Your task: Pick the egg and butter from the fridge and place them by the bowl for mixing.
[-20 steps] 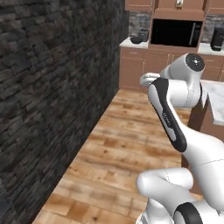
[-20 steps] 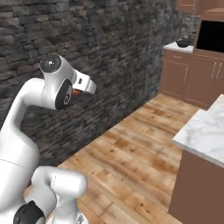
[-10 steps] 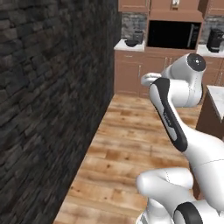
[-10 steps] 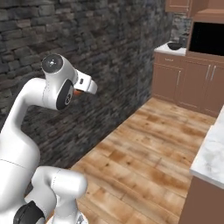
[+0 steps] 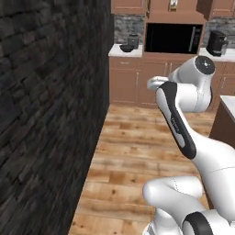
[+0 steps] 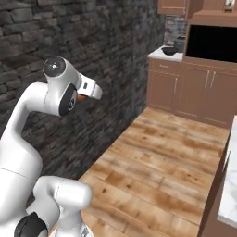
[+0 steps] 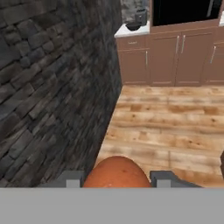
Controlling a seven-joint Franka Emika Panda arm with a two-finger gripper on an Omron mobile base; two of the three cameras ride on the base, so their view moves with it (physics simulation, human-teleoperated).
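One egg (image 7: 116,172), orange-red and rounded, sits pinched between the two finger tips of the gripper (image 7: 117,179), carried above the wooden floor (image 7: 170,127) beside the dark stone wall (image 7: 52,74). Brown cabinets (image 7: 175,57) and a dark bowl (image 7: 133,26) on their counter stand well apart ahead.

Both base views look forward from behind the arm, left and right, sharing the stone wall (image 5: 50,114), wood floor (image 6: 162,157) and far cabinets (image 5: 133,82), while the hand view looks low along that floor
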